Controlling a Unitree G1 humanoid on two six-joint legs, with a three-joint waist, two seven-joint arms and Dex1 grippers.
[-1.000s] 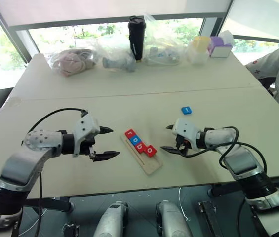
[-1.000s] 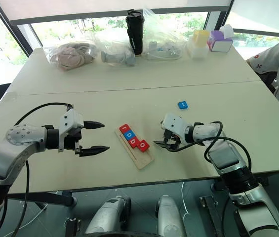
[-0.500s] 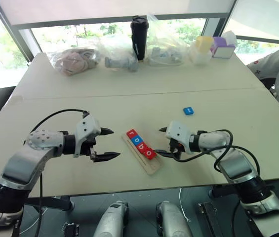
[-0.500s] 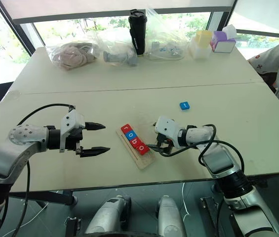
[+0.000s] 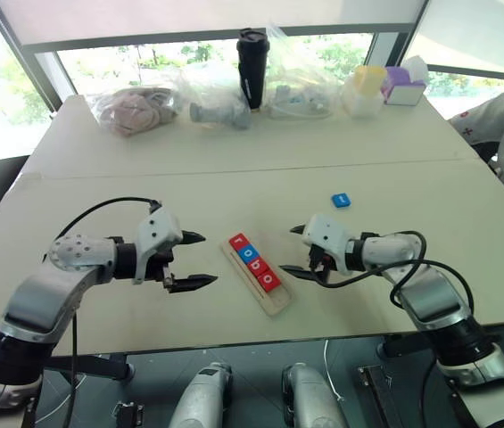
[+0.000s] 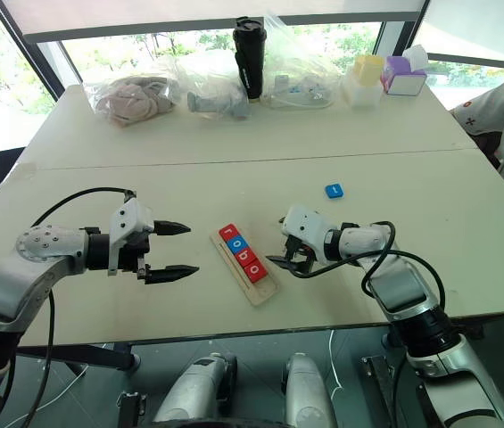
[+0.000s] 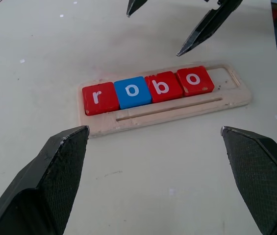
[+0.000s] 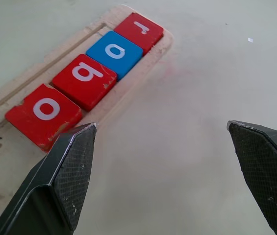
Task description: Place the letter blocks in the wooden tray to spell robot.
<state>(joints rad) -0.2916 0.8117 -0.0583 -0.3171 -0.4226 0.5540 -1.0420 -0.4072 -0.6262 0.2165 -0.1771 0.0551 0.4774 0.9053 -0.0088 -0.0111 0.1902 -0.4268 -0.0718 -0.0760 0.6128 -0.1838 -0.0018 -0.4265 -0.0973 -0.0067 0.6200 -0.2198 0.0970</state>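
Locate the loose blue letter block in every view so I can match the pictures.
Left eye view: loose blue letter block on the table, beyond the right gripper.
Right eye view: same spot.
Left wrist view: not in it.
Right wrist view: not in it.
Shared landmark: the wooden tray holding r, o, b, o; its last slot is empty.

Both arms reach in over the table's near edge, wrists angled inward, facing each other. Left gripper (image 5: 196, 259) jaws spread wide, empty, tilted slightly down. Right gripper (image 5: 293, 251) also spread wide, empty, 2 fingers pointing inward.
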